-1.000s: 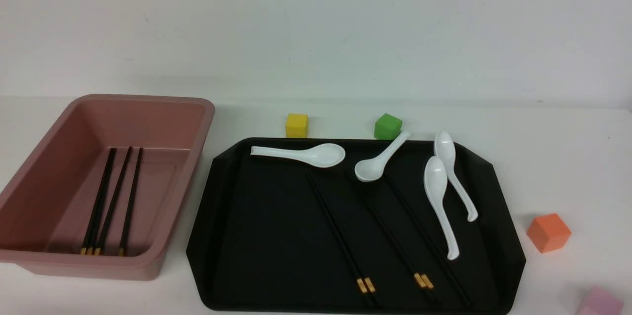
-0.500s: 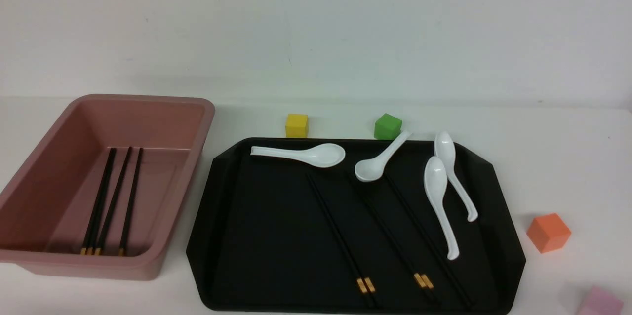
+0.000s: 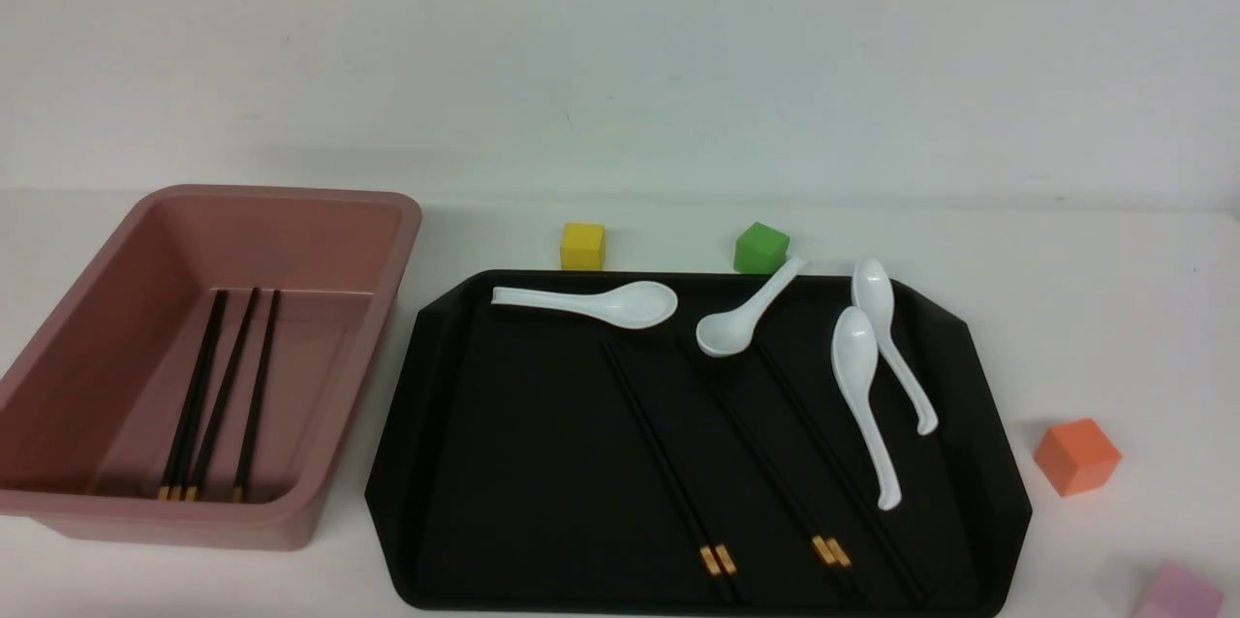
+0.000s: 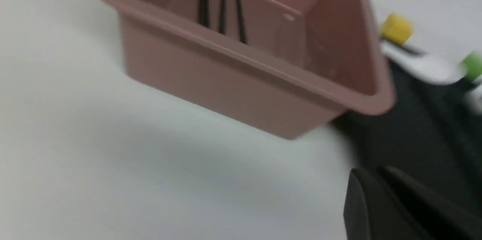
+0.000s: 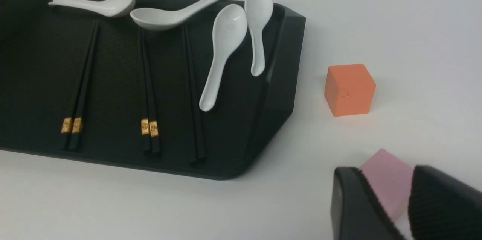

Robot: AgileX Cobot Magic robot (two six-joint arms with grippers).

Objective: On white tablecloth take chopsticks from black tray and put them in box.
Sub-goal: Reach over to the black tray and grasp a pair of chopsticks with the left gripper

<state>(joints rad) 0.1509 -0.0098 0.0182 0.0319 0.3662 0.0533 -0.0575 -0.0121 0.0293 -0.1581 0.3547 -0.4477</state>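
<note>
The left wrist view is smeared with blur, so the black tray (image 4: 406, 134), the white spoons (image 4: 425, 67) and the green cube (image 4: 472, 66) are soft shapes there. The chopsticks (image 4: 222, 6) in the box (image 4: 233, 78) have their lower ends hidden behind its near wall, and the left tool (image 4: 372, 172) is cut off by the picture's edge. In the right wrist view the right tool (image 5: 386, 172) is also cut by the edge and covers part of the pink cube (image 5: 388, 185), while the tray runs out of frame on one side.
</note>
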